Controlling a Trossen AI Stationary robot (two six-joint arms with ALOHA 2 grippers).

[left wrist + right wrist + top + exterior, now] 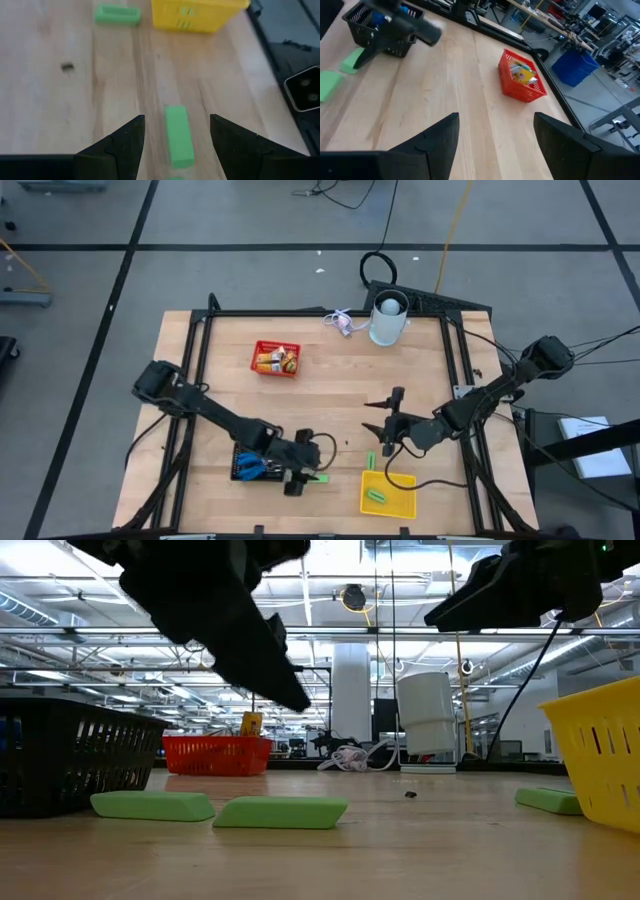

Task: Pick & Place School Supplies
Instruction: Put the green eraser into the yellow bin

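Note:
My left gripper (303, 476) is open and hangs low beside the black basket (248, 467), which holds blue-handled scissors (247, 465). In the left wrist view its fingers stand on either side of a bright green bar (178, 135) that lies flat on the table; I see no touch. A second green bar (370, 462) lies flat near the yellow basket (400, 505), and a third (376, 496) lies inside it. My right gripper (388, 442) is open and empty, above the table's middle right. The red basket (262, 370) holds yellow-orange packets (278, 360).
A white cup (388, 320) stands at the far edge, with a small cord bundle (340, 322) beside it. The low view shows two green bars (152, 805) (282, 812) lying close together near the front. A small dark speck (67, 66) lies on the wood.

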